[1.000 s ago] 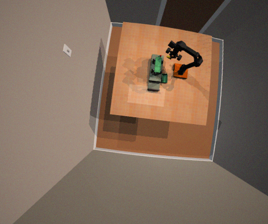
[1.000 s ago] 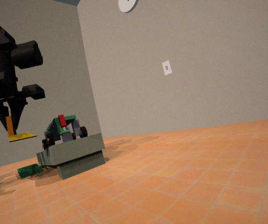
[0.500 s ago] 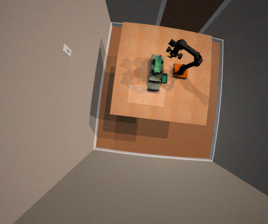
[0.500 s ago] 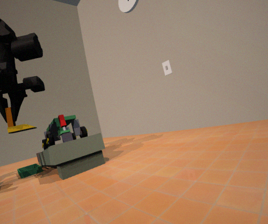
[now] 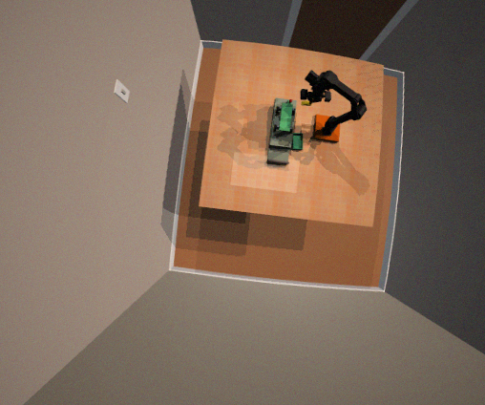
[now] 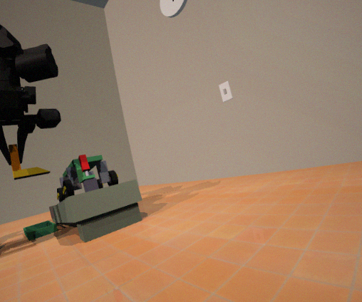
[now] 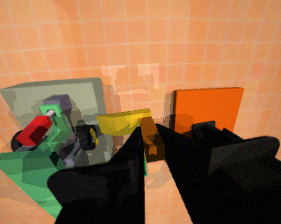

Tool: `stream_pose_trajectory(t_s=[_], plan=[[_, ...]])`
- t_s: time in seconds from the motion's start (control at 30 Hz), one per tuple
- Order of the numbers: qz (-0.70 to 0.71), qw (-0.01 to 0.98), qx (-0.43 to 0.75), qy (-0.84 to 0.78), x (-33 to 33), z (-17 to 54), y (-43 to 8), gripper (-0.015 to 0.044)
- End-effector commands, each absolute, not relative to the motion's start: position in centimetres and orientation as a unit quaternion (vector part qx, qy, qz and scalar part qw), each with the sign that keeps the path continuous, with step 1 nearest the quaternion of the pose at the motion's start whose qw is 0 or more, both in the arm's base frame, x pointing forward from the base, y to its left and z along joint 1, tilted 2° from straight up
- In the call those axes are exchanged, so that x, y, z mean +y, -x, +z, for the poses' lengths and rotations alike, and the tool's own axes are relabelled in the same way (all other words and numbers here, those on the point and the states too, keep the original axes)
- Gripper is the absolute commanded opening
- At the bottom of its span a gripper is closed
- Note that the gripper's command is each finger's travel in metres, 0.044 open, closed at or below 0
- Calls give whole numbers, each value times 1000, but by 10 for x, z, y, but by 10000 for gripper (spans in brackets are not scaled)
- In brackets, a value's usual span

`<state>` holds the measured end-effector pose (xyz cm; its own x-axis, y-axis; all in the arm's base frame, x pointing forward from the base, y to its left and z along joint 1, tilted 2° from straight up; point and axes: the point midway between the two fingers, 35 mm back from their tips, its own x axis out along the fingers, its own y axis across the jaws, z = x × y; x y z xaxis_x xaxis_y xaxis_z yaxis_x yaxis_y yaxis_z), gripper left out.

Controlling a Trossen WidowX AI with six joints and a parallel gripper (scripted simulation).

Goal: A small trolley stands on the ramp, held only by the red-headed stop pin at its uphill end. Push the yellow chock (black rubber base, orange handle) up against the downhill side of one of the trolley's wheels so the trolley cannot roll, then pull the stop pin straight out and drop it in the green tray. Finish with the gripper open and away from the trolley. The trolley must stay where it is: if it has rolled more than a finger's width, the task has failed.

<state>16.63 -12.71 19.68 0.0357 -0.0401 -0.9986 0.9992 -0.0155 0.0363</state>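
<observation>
My gripper (image 6: 16,163) (image 7: 147,129) is shut on the orange handle of the yellow chock (image 6: 30,173) (image 7: 122,121) (image 5: 305,102). The chock hangs in the air, beside and above the uphill end of the ramp, its yellow wedge pointing toward the ramp side. The green trolley (image 5: 286,117) (image 7: 61,131) stands on the grey-green ramp (image 5: 279,156) (image 6: 108,199) (image 7: 31,97). The red-headed stop pin (image 6: 84,162) (image 7: 35,131) (image 5: 290,100) is in place at the trolley's uphill end. The green tray (image 5: 297,141) (image 6: 40,231) lies beside the ramp; in the wrist view the fingers mostly hide it.
The orange block at the arm's base (image 5: 326,128) (image 7: 207,107) stands on the same side of the ramp as the green tray. The wooden table (image 5: 336,205) carries everything. The trolley's raised green top and the ramp's side edge are near the held chock.
</observation>
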Motion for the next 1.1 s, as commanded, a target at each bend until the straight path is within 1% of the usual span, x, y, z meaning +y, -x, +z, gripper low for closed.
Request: stream_pose_trajectory(t_s=[0.0, 0.43, 0.6, 1.07], plan=[[-477, 543, 507, -471, -127, 197, -166, 0], [-355, 632, 598, -342, -127, 197, -166, 0], [-320, 650, 618, -304, -127, 197, -166, 0], [-164, 704, 676, -141, -127, 197, -166, 0]])
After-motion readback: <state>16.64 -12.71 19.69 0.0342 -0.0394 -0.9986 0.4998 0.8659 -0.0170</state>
